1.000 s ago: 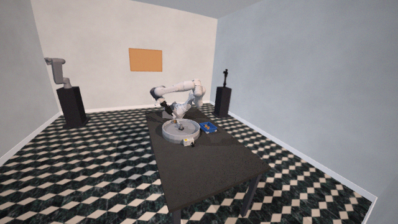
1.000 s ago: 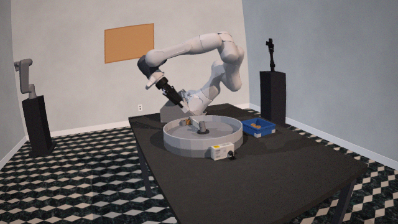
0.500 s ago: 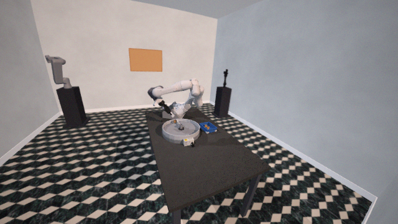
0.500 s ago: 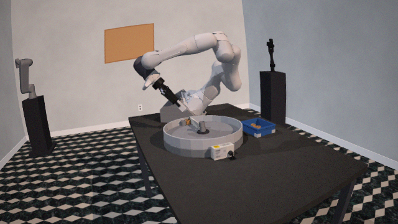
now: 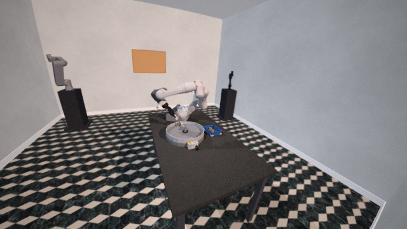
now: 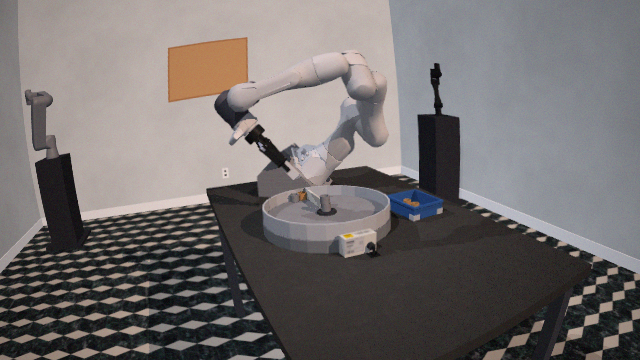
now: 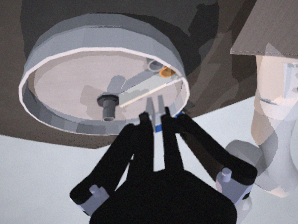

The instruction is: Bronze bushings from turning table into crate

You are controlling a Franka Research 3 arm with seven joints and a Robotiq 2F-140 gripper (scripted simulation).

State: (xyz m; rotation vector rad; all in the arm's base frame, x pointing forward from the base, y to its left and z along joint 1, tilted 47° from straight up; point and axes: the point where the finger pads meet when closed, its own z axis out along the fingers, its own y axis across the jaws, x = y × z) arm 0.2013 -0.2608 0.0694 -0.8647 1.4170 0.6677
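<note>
we have our gripper tilted above the rim of the turning table, on the side toward the tabletop's far edge, its fingers drawn narrow with nothing between them. inside, a bronze bushing sits by a steel bushing, near the wall. the blue crate, with bronze bushings in it, stands beside the turning table, toward the tabletop's right edge as the exterior view shows it. a white box stands on the near-edge side of the turning table.

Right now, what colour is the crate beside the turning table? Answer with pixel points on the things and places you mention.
Blue; the crate (image 5: 217, 133) (image 6: 425, 212) shows best in the exterior view.
</note>
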